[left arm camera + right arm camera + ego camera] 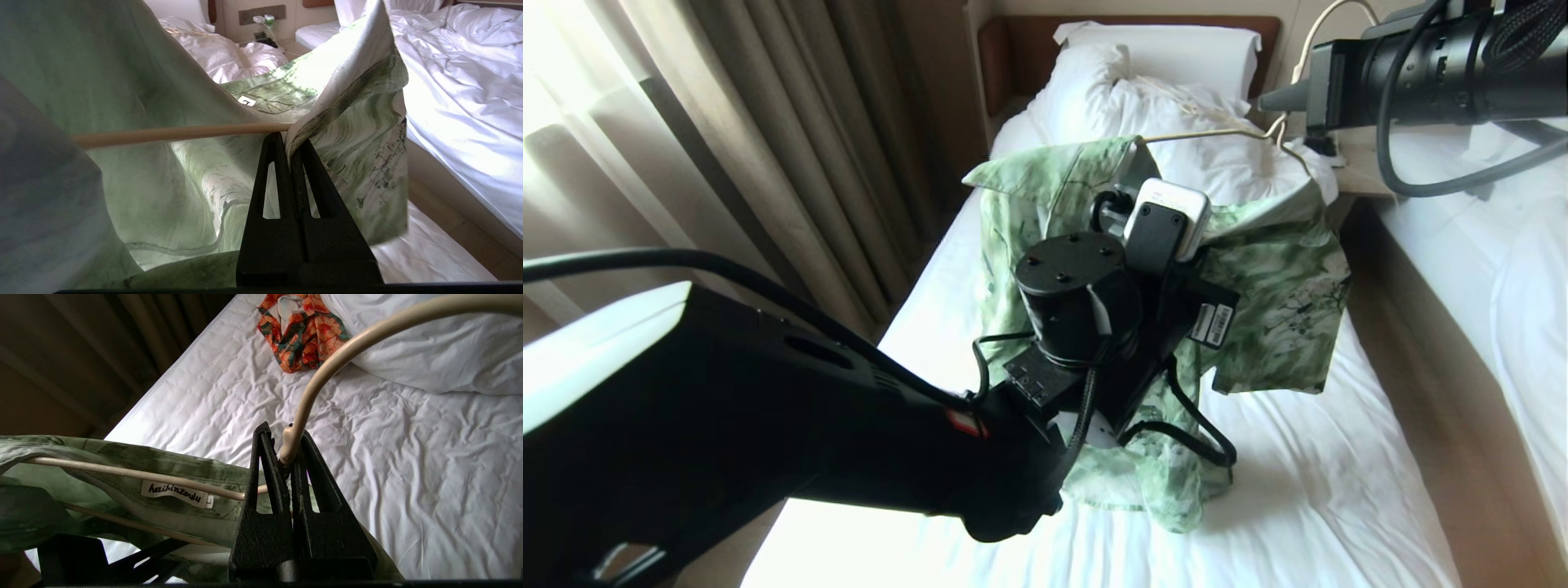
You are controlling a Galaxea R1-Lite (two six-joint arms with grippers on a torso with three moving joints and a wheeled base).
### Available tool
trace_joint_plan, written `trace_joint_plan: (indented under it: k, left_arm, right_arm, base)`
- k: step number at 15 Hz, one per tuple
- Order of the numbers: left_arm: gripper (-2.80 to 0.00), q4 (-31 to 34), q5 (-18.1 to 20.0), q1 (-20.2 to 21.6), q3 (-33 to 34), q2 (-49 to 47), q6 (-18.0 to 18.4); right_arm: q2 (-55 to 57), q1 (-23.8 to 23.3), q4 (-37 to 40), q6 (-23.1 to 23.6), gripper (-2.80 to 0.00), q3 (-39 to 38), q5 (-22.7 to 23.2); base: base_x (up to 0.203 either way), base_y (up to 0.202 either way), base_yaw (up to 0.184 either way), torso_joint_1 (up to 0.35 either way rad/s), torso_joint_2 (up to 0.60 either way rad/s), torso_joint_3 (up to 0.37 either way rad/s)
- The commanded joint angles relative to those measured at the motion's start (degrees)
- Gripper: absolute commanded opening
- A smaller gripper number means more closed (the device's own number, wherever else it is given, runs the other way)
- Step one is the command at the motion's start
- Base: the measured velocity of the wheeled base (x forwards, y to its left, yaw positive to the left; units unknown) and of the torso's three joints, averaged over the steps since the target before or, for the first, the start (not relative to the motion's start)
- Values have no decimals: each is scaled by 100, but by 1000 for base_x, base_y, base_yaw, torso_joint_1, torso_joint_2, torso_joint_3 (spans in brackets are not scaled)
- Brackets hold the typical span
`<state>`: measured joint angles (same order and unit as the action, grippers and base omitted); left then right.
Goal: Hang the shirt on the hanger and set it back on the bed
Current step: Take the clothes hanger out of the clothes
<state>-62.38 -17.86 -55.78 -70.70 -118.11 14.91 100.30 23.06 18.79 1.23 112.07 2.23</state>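
Right gripper [286, 453] clamps hanger [327, 371] at neck, holding it up above bed [408, 457] so cloth can drape. Left gripper [291, 147] pinches shirt [359, 122] edge beside hanger bar, likely tugging fabric over shoulder. Shirt hangs half-draped, bunched.

You're looking at a shirt [1282, 294] of thin, soft, matt cloth, draped over a smooth cream hanger [327, 371] with a slight sheen. The bed [1323, 474] wears a wrinkled matt white cotton-like sheet. Both grippers' fingers [269, 192] are matt black, grainy plastic; the headboard [1013, 57] looks like smooth brown wood
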Motion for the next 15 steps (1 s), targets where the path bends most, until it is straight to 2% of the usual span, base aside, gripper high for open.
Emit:
trace_joint_plan:
  k: [1,4,9,12,13,15]
  left_arm:
    - [0,-55,-7,-29,38,-10,12]
    - [0,-70,2,-210,89,20,12]
    - [0,-80,3,-623,618,241,-6]
    - [0,-88,-56,-618,731,394,-4]
    - [-280,-88,-65,-618,827,520,11]
    - [-280,-80,-72,-621,1052,799,20]
  right_arm:
    - [17,-4,20,8,-280,17,5]
    - [24,-30,12,9,-280,18,5]
    - [40,-133,-40,154,-280,43,-10]
    - [24,-223,-175,334,-280,43,-21]
    - [17,-257,-199,334,-280,43,-21]
    - [15,-308,-216,397,-280,43,-29]
  base:
    - [0,0,0,0,0,0]
    - [0,0,0,0,0,0]
    - [0,0,0,0,0,0]
    - [0,0,0,0,0,0]
    - [0,0,0,0,0,0]
    - [0,0,0,0,0,0]
